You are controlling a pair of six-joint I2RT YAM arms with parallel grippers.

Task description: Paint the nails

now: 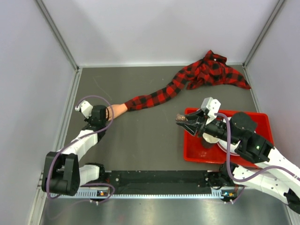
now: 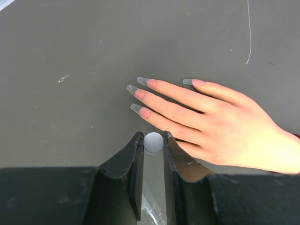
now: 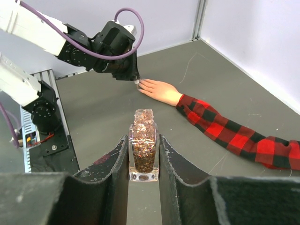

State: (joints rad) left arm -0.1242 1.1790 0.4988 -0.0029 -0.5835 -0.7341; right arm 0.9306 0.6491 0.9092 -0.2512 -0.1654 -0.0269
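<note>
The mannequin hand (image 2: 220, 126) lies palm down on the grey table, and its long clear nails (image 2: 137, 108) point left. My left gripper (image 2: 153, 138) is shut on a small white round-topped cap (image 2: 153, 143), right beside the lowest finger. What hangs under the cap is hidden. From above, the left gripper (image 1: 96, 115) sits at the hand's (image 1: 118, 110) fingertips. My right gripper (image 3: 144, 138) is shut on an open glass bottle of coppery glitter polish (image 3: 144, 123). It holds that bottle (image 1: 180, 118) upright at the left edge of the red tray (image 1: 262, 123).
The red-and-black plaid sleeve (image 1: 154, 99) runs from the hand to a heap of shirt (image 1: 215, 70) at the back right. White walls close the table on three sides. The arm bases and a black rail (image 1: 154, 178) line the near edge.
</note>
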